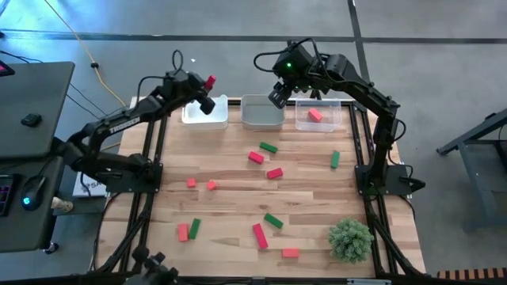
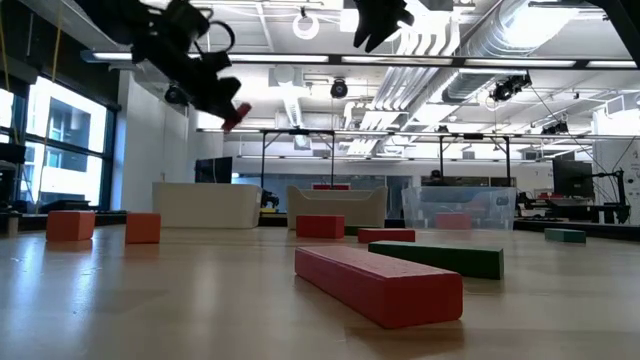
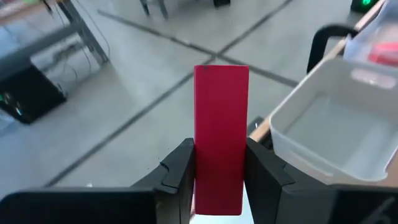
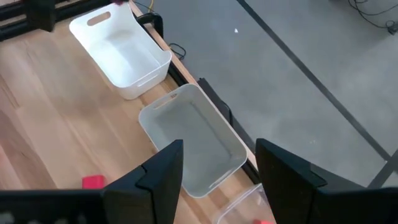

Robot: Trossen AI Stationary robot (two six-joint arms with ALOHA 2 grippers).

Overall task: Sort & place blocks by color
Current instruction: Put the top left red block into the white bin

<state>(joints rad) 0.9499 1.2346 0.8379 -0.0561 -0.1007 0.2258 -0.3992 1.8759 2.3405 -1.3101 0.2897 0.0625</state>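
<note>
Crimson bar (image 3: 221,134): clamped in left jaws (image 3: 217,180), long axis outward, just outside white bin (image 3: 329,134) at desk's far edge. Right jaws (image 4: 214,168): open, empty.

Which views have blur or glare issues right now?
Low view: the near red bar is soft, and the ceiling lights and left windows glare. Left wrist view: floor behind is blurred, but the red block in the left claw is sharp. High and right wrist views: evenly lit, no harsh shadows.
</note>
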